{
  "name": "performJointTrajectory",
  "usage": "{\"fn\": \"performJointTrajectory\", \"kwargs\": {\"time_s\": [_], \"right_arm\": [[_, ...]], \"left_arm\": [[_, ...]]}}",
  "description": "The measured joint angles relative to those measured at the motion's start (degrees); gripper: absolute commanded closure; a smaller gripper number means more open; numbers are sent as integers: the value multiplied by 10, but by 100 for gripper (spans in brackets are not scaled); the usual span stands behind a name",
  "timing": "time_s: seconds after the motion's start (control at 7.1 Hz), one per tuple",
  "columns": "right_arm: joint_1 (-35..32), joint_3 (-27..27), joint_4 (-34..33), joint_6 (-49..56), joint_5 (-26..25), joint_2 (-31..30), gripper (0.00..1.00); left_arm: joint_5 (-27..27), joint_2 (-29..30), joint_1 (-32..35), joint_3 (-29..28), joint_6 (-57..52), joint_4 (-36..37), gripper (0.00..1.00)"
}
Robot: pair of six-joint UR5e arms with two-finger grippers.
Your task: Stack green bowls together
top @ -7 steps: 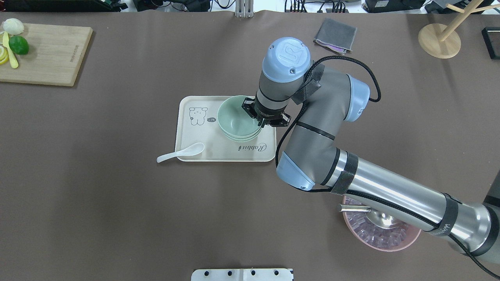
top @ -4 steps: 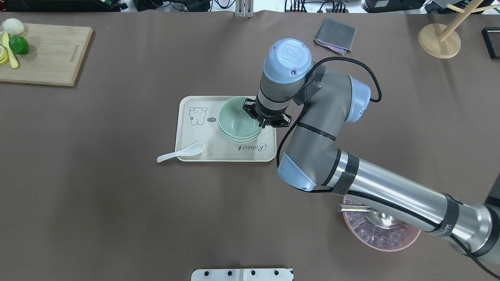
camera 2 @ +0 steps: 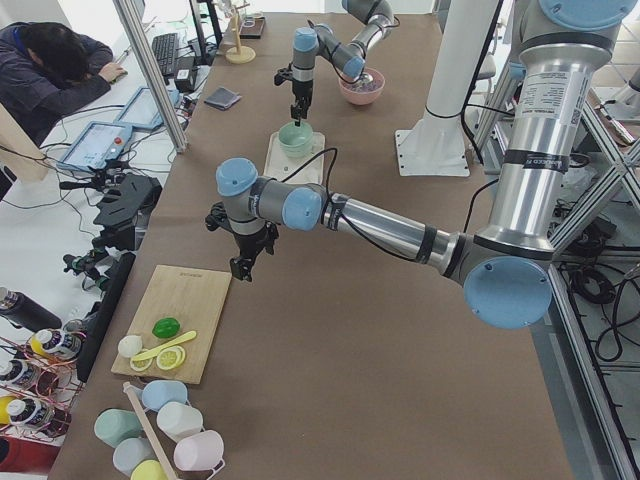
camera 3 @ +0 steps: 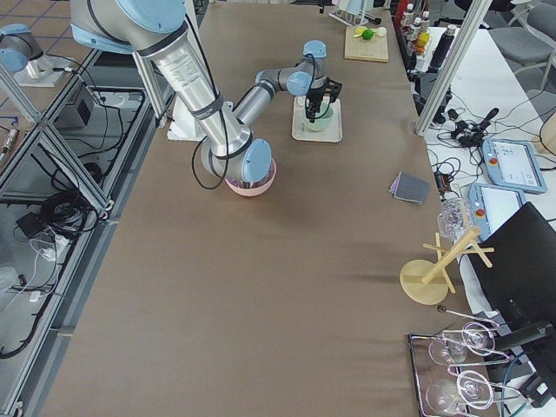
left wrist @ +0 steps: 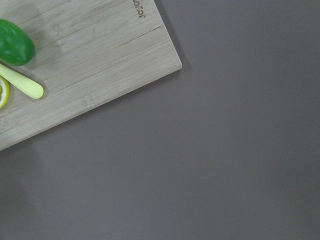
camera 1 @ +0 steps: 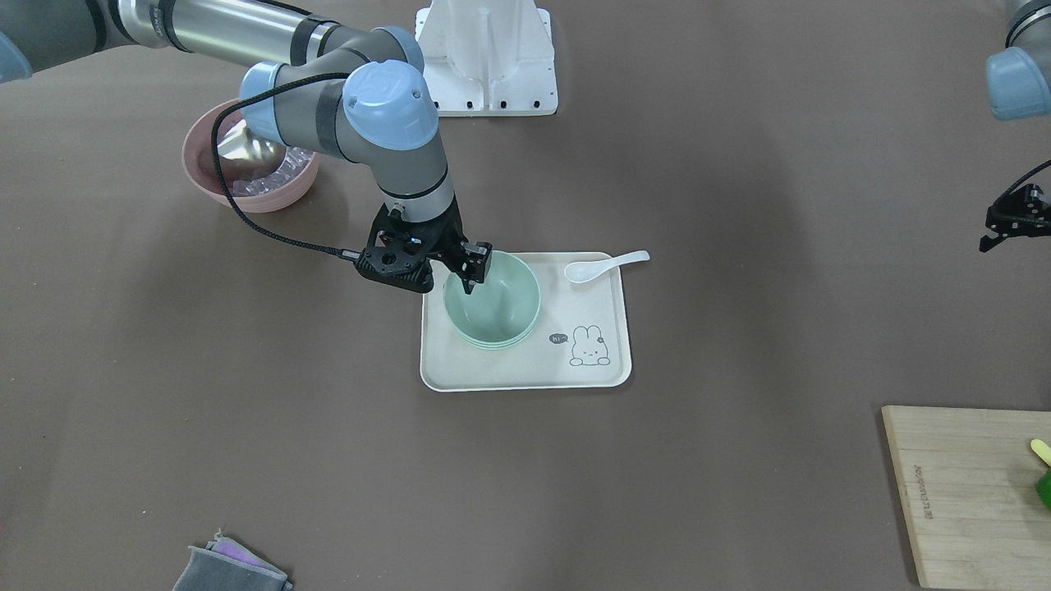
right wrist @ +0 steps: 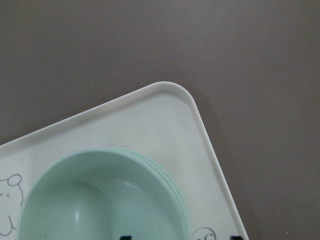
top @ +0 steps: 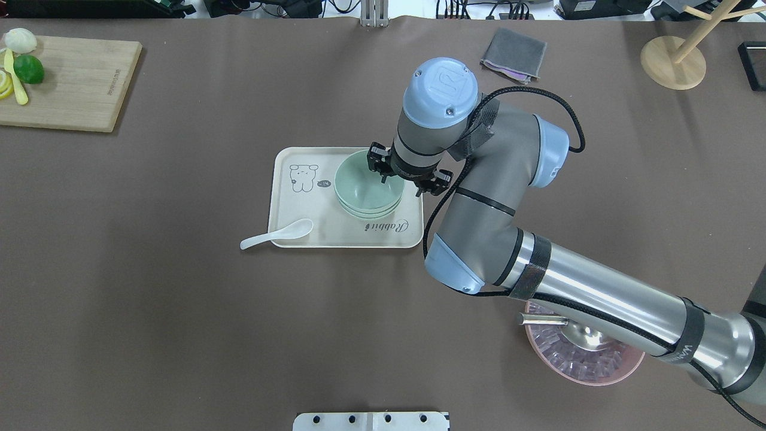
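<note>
Three green bowls sit nested in one stack on the cream tray, also in the front view and the right wrist view. My right gripper is open just above the stack's rim on the robot's right side, with one finger over the bowl and one outside it; it holds nothing. In the front view it hangs over the stack's edge. My left gripper hovers far off near the cutting board; it is open.
A white spoon lies across the tray's near left corner. A pink bowl with a metal scoop sits under my right arm. A cutting board with lime and lemon is far left, a grey cloth and a wooden stand far right.
My right gripper has opened and let go of the top bowl's rim. The stack stays where it was on the tray.
</note>
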State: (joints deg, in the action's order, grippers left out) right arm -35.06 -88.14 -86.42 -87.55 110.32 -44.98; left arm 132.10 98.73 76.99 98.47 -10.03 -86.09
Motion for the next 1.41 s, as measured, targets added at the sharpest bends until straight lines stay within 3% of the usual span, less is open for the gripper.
{"fn": "performJointTrajectory", "kwargs": {"time_s": [0.28,0.56,0.85,1.13,1.41], "right_arm": [[-14,-16,-4,22,3,-7,0],[-52,-47,-6,107,8,-58,0],[-114,-76,-6,230,33,-117,0],[-185,-99,-15,347,72,-164,0],[-253,-146,-62,507,93,-239,0]], "left_arm": [[-1,-2,0,-9,2,3,2],[1,-13,8,-18,54,18,2],[15,-63,50,-17,102,21,2],[28,-128,120,-14,61,6,2],[32,-163,149,-2,36,1,2]]}}
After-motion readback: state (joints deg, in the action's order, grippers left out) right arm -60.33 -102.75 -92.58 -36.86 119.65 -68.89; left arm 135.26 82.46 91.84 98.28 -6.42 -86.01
